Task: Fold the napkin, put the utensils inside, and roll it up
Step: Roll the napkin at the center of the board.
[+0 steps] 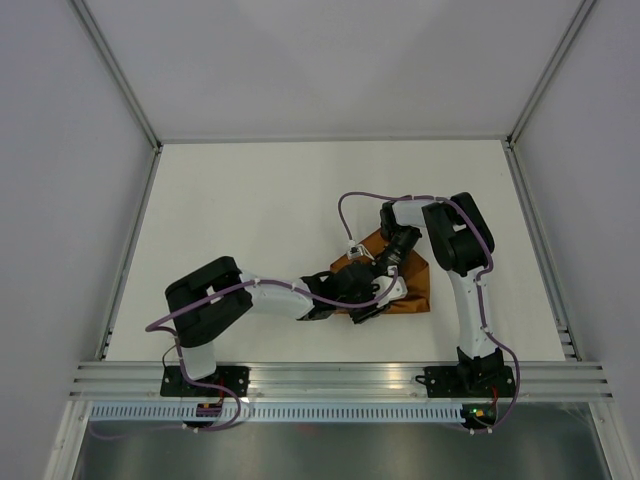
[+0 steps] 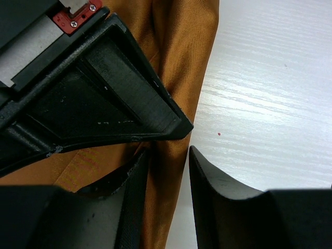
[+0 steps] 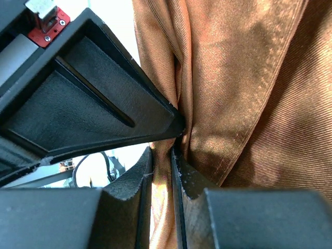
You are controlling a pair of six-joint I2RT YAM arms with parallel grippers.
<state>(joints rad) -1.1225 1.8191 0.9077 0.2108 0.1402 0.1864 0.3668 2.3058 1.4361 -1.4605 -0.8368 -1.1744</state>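
Pinching the napkin's (image 1: pixel 414 296) folds are left end effector (image 2: pixel 182 144) and right end effector (image 3: pixel 175 141).

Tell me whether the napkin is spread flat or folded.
Folded and bunched. The napkin is a small creased heap seen from above, and the right wrist view shows layered pleats pinched in the right claw.

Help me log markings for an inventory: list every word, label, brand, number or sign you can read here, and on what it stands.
None: no word, label, brand, number or sign can be read in any view.
The napkin is plain cloth with no print.
The red plates near the wrist cameras carry only screws.
The lights on the arm bases are bare dots, too small to show any sign.
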